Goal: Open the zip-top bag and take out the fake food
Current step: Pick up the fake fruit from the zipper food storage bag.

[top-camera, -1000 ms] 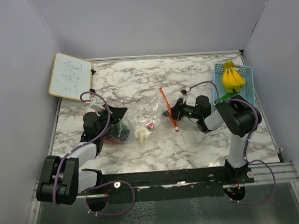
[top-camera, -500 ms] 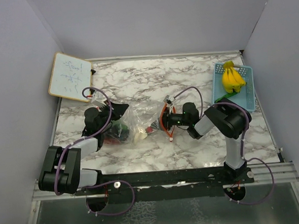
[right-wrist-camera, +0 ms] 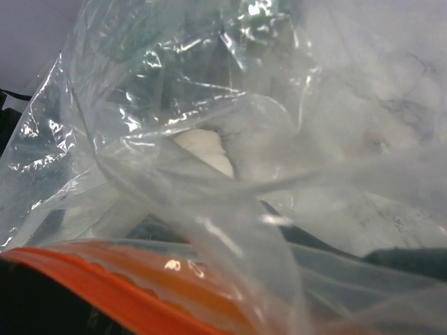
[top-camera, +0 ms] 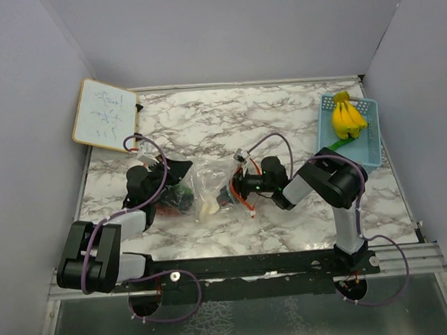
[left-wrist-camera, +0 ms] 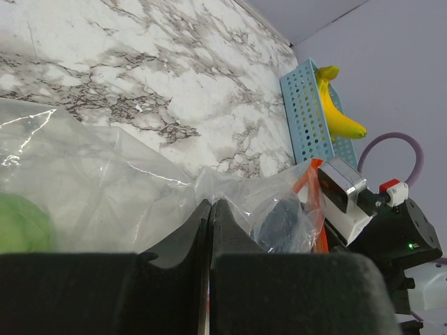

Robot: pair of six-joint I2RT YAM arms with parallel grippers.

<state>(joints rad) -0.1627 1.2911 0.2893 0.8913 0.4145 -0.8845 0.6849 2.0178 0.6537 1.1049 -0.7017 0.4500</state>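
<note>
The clear zip-top bag (top-camera: 202, 185) lies crumpled between my grippers, its orange zip (top-camera: 246, 200) at the right end. My left gripper (top-camera: 169, 180) is shut on the bag's plastic, its jaws pressed together in the left wrist view (left-wrist-camera: 209, 204). A lime-green fruit (left-wrist-camera: 19, 225) and a dark piece (left-wrist-camera: 281, 223) show through the film. My right gripper (top-camera: 237, 188) is pushed into the bag mouth. In its wrist view film covers everything; a whitish piece (right-wrist-camera: 207, 149) lies ahead, and dark fingers (right-wrist-camera: 412, 257) show far apart. The yellow banana bunch (top-camera: 347, 119) lies in the basket.
A light-blue slotted basket (top-camera: 372, 145) stands at the far right, also in the left wrist view (left-wrist-camera: 307, 118). A small whiteboard (top-camera: 104, 114) leans at the back left. Grey walls enclose the marble table (top-camera: 228, 118) on three sides.
My right gripper has moved left into the bag mouth, pushing the orange zip left and bunching the bag. My left gripper has stayed shut on the bag.
</note>
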